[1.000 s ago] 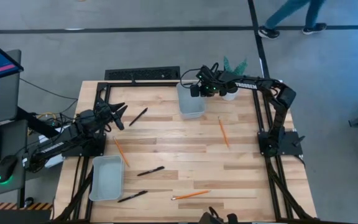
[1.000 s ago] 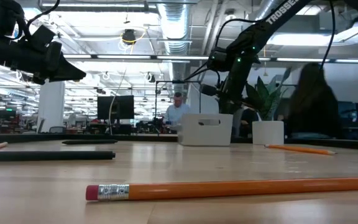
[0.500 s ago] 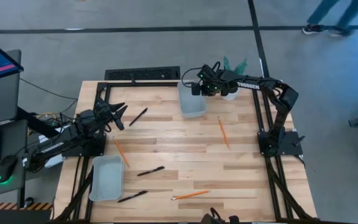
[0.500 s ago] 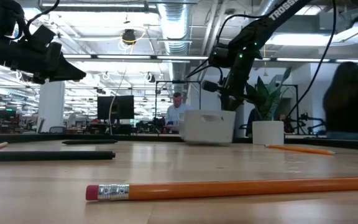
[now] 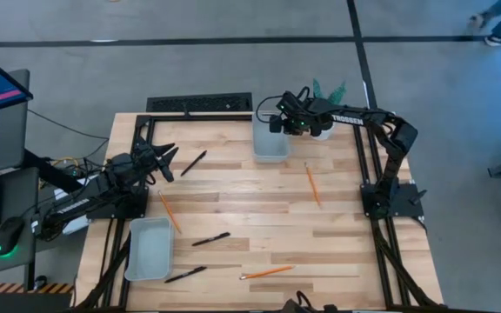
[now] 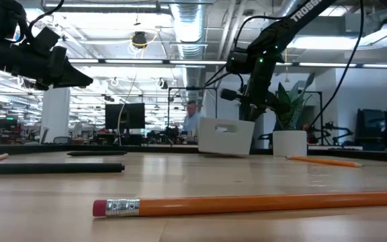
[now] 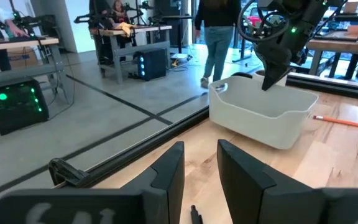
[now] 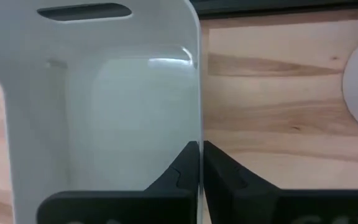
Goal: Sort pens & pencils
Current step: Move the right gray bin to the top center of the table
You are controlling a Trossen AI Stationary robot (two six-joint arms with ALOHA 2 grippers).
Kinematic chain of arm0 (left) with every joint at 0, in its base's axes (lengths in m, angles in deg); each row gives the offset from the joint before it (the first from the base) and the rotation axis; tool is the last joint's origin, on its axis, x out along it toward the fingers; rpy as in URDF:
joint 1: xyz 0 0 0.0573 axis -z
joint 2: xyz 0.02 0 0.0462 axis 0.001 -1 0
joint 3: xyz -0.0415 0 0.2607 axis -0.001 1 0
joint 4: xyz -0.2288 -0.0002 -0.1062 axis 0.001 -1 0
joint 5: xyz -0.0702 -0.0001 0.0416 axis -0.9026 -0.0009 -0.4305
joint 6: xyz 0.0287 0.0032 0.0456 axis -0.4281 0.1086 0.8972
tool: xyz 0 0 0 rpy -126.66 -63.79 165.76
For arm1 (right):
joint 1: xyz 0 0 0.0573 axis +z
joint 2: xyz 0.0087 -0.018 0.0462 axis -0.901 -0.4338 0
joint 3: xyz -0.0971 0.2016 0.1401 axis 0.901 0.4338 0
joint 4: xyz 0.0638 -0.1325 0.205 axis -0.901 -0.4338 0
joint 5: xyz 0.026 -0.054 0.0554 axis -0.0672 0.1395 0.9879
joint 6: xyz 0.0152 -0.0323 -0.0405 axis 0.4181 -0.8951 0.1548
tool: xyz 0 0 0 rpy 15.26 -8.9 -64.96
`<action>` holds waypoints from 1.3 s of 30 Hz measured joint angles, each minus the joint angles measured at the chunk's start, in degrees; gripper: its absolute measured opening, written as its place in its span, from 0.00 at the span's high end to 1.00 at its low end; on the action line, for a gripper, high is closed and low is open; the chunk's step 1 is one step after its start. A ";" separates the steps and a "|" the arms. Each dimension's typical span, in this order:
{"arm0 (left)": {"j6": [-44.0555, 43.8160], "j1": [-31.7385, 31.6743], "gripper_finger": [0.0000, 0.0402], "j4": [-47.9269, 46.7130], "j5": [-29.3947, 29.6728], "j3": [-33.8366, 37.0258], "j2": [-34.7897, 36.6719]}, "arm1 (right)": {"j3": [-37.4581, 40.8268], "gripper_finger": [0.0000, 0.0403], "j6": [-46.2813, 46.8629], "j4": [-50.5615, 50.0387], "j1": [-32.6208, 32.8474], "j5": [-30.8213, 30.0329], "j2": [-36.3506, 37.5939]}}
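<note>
Three pens lie on the table [image 5: 233, 187]: one [image 5: 193, 163] near the far left corner, one [image 5: 210, 239] toward the near side, and one [image 5: 185, 275] close to the near edge. Three pencils lie there too: one [image 5: 169, 211] on the left side, one [image 5: 312, 184] on the right side, and one [image 5: 267, 272] near the front edge (it fills the foreground of the low view). There are two grey trays: one [image 5: 270, 139] at the far edge and one [image 5: 150, 249] at the near left.

The right arm reaches across the far edge of the table, bent at the elbow, and the right gripper [image 5: 283, 124] is clenched on the right-hand wall of the far tray; the wrist view shows its fingers [image 8: 185, 171] pinched together with that wall between them. In the low view this tray sits tilted, one end lifted off the wood. No pen or pencil is at these fingers; the nearest pencil lies well apart on the right side.

The left arm hangs above the far left part of the table, its gripper [image 5: 165, 161] partly parted and empty, the far-left pen just beside it.
</note>
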 joint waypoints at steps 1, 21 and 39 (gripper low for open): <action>0.00 0.00 0.78 0.02 0.00 0.01 0.01 | 0.00 0.91 0.37 -0.01 0.04 0.05 0.00; 0.00 0.00 0.78 0.00 0.00 0.00 0.01 | 0.00 0.88 2.84 -0.05 0.07 0.20 0.00; 0.02 -0.01 0.78 0.01 0.00 0.00 0.00 | 0.00 0.88 2.39 -0.06 0.07 0.27 0.00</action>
